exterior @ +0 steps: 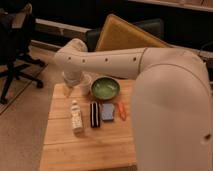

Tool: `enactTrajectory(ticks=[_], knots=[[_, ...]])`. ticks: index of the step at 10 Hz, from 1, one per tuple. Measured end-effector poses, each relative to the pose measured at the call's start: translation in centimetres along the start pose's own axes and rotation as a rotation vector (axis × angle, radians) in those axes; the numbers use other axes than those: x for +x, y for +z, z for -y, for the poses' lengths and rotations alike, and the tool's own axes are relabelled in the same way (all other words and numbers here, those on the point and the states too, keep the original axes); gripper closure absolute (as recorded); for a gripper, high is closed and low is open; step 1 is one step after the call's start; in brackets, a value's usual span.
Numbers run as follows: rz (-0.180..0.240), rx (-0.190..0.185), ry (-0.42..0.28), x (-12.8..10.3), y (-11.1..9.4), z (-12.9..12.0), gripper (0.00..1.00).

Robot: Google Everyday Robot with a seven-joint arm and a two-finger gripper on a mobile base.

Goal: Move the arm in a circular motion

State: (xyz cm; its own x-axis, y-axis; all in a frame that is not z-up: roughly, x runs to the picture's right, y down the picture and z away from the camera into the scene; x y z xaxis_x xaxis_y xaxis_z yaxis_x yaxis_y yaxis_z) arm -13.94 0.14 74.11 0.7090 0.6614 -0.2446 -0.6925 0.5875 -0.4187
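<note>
The arm [150,75] fills the right side of the camera view: a thick cream-white segment rises from the lower right, bends at a rounded joint, and a long tubular segment with small dark screw holes runs leftward above the far edge of the wooden table [85,145]. It ends in a rounded elbow over the table's far left corner, where it turns downward. The claw [69,89] hangs from that end, well above the far left corner of the table and beside a pale cup [85,82]; whether it is released or clenched I cannot tell. On the table, a green bowl [105,88] sits near the far edge, to the right of the cup and directly under the long arm segment. Nearer the table's middle lies a row of small things: a white bottle [76,116] lying on its side at the left, a dark narrow packet [94,114] next to it, a blue-grey sponge-like block [108,112] beside that, and a small orange object [121,110] at the right end, close to the big arm segment. Beyond the table's far side a yellow board [125,35] leans tilted against dark furniture, and off the table's left side stands a black office chair [17,45] on the floor.
</note>
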Motion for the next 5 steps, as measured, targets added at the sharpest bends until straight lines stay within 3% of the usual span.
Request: enactTrajectory(ticks=[3,5], knots=[[-0.105,0.164,0.177,6.5,-1.3,8.6,0.35],[-0.138,0.266,0.256,8.2,-2.2,13.6,0.35]])
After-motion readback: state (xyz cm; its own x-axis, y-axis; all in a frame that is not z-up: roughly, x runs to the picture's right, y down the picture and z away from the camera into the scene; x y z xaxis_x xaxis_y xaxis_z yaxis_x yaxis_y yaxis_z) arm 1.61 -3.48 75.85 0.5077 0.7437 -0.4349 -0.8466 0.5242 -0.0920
